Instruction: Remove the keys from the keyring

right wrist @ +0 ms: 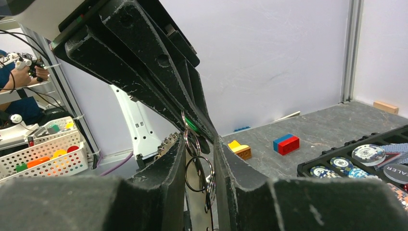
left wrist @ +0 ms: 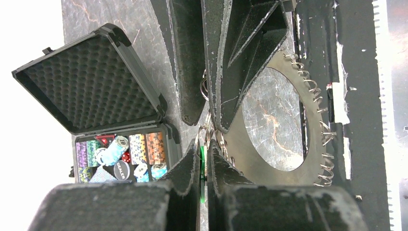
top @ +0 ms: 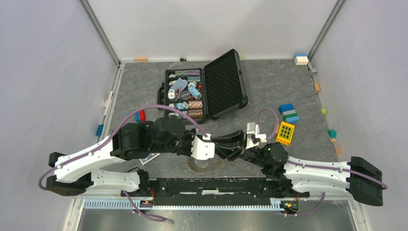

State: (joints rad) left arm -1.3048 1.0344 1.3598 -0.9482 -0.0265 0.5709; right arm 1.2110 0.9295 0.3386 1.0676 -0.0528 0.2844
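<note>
The two arms met nose to nose over the near middle of the grey surface point(top: 269, 86). The keyring point(left wrist: 308, 125) hung from them, just beside the black rail that joins the arm bases. Small split rings ran along the outer edge of its flat metal hoop, with the marbled mat showing through the hole in the middle. The left tool point(left wrist: 202, 149) had its two pads pressed close together on the green tag point(left wrist: 202, 175), which showed only as a thin bright sliver between them at the edge of the hoop. The right tool point(right wrist: 198, 144) faced it from the other side. Its fingers were drawn in narrow around a cluster of small split rings point(right wrist: 197, 168) that hung in the gap. I could not tell whether those fingers were actually clamping the rings or only flanking them. Further back on the surface, well apart from the keys, the black case point(top: 226, 84) stood open with its foam-lined lid tipped to the right, and poker chips point(top: 185, 94) filled its tray. To the right of the case sat a yellow block point(top: 285, 133) and a blue and green stack point(top: 288, 113).
</note>
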